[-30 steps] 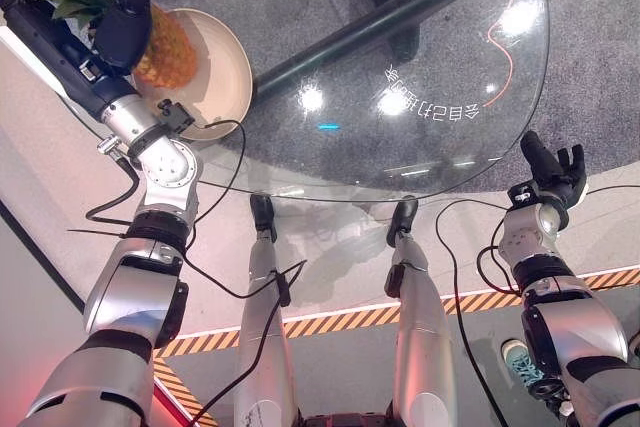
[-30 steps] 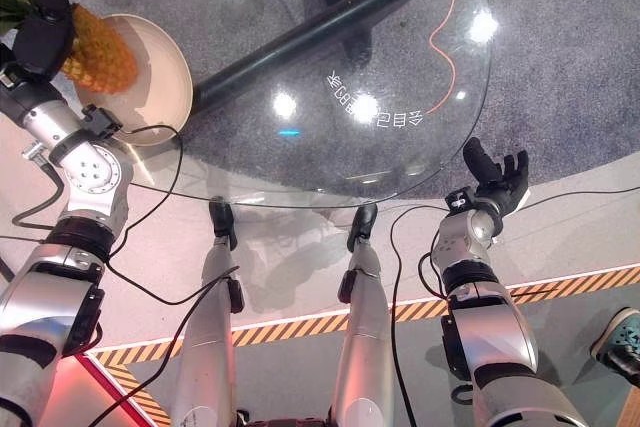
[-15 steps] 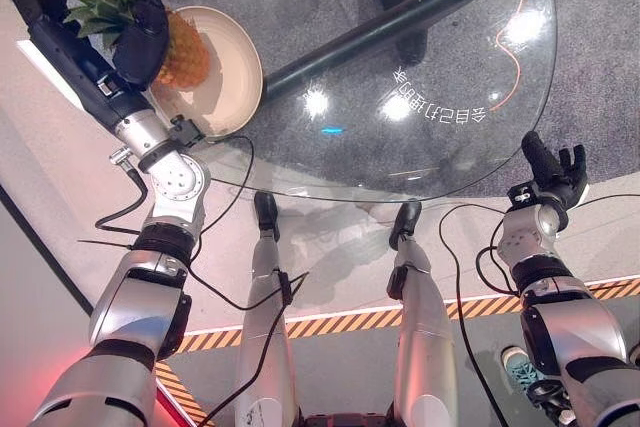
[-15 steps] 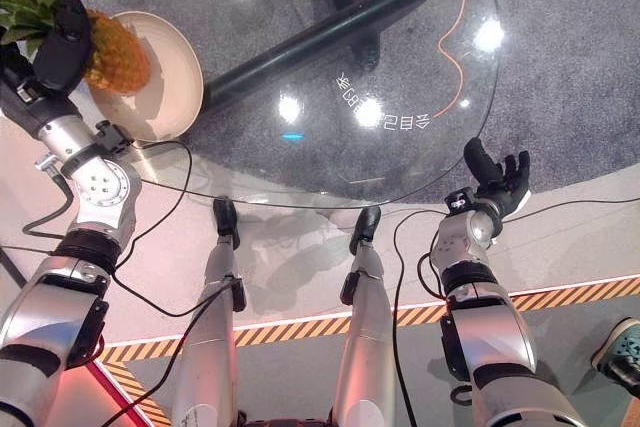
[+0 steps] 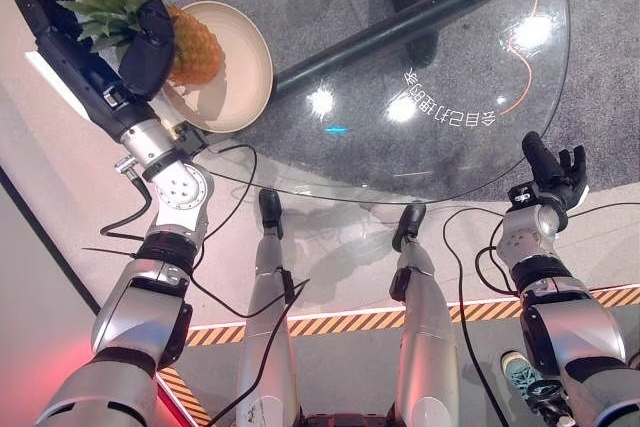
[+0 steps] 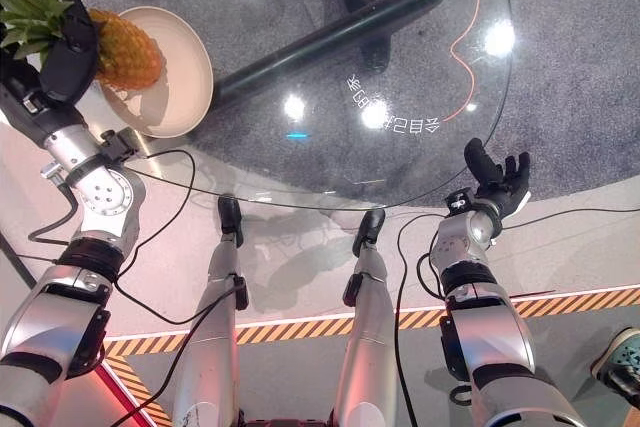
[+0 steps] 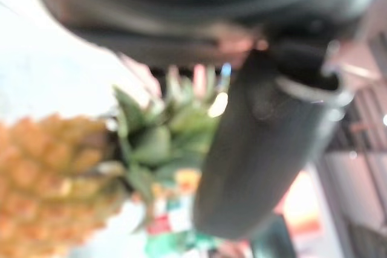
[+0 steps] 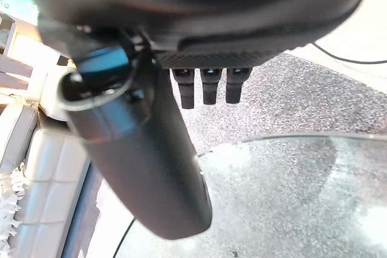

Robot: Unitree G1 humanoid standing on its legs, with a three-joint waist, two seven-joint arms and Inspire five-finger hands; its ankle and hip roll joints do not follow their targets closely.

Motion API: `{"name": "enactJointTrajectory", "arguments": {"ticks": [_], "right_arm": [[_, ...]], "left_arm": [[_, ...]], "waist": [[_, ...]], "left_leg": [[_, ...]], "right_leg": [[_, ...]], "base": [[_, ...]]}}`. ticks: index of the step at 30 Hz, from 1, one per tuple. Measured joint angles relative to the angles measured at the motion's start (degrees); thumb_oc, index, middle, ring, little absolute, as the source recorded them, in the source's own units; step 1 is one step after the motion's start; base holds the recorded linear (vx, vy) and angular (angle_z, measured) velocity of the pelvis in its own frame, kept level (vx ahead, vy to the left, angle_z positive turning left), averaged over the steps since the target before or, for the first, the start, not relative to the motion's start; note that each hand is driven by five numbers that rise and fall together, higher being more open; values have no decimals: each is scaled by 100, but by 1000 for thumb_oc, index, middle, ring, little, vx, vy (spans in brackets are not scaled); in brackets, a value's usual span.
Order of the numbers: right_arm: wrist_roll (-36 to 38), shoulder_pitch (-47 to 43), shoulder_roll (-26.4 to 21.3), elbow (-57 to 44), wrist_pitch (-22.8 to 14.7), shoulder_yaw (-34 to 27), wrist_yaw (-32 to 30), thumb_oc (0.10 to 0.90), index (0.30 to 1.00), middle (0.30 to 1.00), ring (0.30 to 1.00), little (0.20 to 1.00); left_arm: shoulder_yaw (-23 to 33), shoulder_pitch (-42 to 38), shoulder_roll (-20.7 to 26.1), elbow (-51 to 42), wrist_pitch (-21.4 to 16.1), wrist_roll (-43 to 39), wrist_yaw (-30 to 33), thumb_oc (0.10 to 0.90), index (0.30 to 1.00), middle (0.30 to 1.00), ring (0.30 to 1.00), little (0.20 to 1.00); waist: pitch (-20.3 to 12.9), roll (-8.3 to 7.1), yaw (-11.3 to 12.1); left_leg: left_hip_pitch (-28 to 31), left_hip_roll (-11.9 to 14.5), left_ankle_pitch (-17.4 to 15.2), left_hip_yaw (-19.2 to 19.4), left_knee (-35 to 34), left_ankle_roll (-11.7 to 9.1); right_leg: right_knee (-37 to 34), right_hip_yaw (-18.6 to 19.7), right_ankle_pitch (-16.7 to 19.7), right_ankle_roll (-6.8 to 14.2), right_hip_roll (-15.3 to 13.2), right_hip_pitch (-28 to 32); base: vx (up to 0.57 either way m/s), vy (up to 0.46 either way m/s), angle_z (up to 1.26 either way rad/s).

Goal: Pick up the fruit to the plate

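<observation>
Resting on the plate (image 5: pixel 243 87) — pineapple (image 5: pixel 192 45), left hand (image 5: pixel 140 35) open around its leaves.

A lab or demo hall: striped hazard tape (image 5: pixel 330 322) on a grey floor (image 5: pixel 340 367), round glass table (image 5: pixel 400 67) on carpet (image 6: pixel 590 97)

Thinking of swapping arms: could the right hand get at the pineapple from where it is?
Probably not. The right hand hangs open off the glass table's near right edge, while the pineapple sits across it on the plate, at the left hand.
</observation>
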Motion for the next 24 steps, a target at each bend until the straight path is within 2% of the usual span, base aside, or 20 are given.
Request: {"name": "enactJointTrajectory", "arguments": {"ticks": [7, 15, 24], "right_arm": [[-1, 69, 0, -15, 0, -43, -4, 800, 900, 900, 900, 900], [-3, 70, 0, -18, 0, -152, -9, 800, 900, 900, 900, 900], [-5, 100, 2, -38, 0, -208, -13, 800, 900, 900, 900, 900]], "left_arm": [[19, 108, -4, -252, -9, -18, -182, 800, 900, 900, 900, 900], [30, 290, -16, -456, -67, -634, -1107, 800, 900, 900, 900, 900], [46, 447, -55, -706, -70, -924, -1597, 800, 900, 900, 900, 900]], "waist": [[0, 1, 59], [0, 3, 120], [0, 8, 139]], "left_leg": [[0, -5, 0, -3, 0, 1], [0, -15, 4, -26, 11, 5], [1, -38, 16, -84, 16, 20]], "right_leg": [[3, -3, -3, 3, -6, 2], [14, -22, -3, 4, -19, 17], [17, -103, -10, 6, -52, 77]], "base": [[0, 0, 0], [1, 0, 0], [0, -2, 3]]}}
